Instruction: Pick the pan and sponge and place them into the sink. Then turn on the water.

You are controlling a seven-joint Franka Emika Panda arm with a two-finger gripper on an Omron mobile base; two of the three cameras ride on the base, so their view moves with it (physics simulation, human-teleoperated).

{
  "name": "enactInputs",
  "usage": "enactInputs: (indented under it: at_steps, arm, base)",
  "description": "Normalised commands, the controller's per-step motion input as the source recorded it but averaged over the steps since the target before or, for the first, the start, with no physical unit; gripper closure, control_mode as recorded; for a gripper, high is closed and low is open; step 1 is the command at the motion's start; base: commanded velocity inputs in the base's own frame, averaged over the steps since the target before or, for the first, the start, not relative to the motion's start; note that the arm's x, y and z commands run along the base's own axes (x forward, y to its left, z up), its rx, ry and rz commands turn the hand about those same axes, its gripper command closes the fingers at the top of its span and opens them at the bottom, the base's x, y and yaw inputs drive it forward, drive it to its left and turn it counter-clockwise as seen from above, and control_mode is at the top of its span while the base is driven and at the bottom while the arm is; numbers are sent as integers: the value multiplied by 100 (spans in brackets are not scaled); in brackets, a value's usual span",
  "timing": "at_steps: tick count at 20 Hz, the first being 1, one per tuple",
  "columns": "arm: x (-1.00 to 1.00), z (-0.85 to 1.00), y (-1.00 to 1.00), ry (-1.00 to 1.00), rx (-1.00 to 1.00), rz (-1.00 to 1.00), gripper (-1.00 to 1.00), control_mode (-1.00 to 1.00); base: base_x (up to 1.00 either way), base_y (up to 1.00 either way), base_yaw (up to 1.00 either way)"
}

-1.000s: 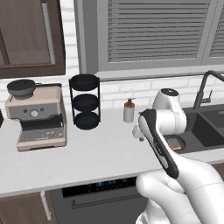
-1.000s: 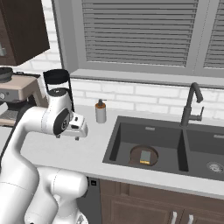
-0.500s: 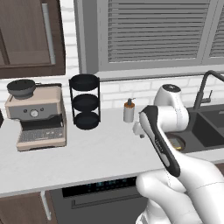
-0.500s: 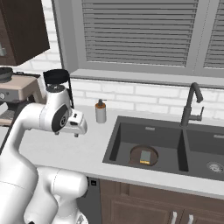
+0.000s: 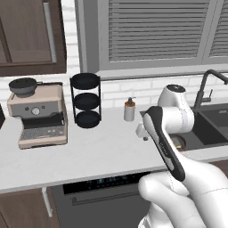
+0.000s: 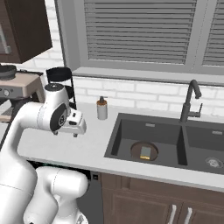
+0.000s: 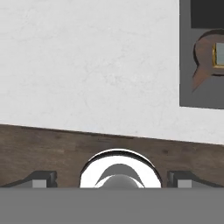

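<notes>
A white robot arm's two-finger tool [image 6: 78, 130] hangs with jaws spread wide and nothing between them above the pale grey speckled table [image 6: 65, 146], just left of the wide dark grey double-basin sink [image 6: 127, 131] in a rendered kitchen. The round shallow dark brown pan [image 6: 144, 151] lies on the floor of the sink's left basin, and the small rectangular sponge [image 6: 145, 152], grey-green with a yellow layer, rests inside it; both sit to the right of and below the tool, well apart from it and parted from it by the basin's near-left rim. In the hand view the tool's two small dark tips [image 7: 41, 178] stand far apart at the bottom, the table's front edge and brown cabinet front run across below, and the pan [image 7: 204, 59] with its short handle shows at the upper right inside the basin, the sponge [image 7: 218, 54] cut by the frame edge. A tall black faucet [image 6: 190, 101] rises behind the divider between the two basins, with a round metal drain [image 6: 213, 162] in the right basin. A small soap bottle with a tan cap [image 6: 102, 108] stands on the table near the sink's back-left corner, close behind the tool. Farther left stand a black three-tier round rack [image 5: 85, 100] and a beige espresso machine [image 5: 39, 115], leaving a broad bare stretch of table in front of them, beneath and left of the tool.
</notes>
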Motion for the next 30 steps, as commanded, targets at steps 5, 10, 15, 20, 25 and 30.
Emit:
enactInputs:
  at_steps: [5, 10, 15, 20, 25, 30]
  arm:
    - [0, 0, 0, 0, 0, 0, -100, 100]
    - [0, 0, 0, 0, 0, 0, -100, 100]
    - [0, 0, 0, 0, 0, 0, -100, 100]
    - [0, 0, 0, 0, 0, 0, -100, 100]
    - [0, 0, 0, 0, 0, 0, -100, 100]
    - [0, 0, 0, 0, 0, 0, -100, 100]
  base:
    - [-41, -59, -5]
    - [0, -88, -3]
    - [2, -90, 0]
    - [0, -86, 0]
    - [8, -70, 0]
    - [13, -47, 1]
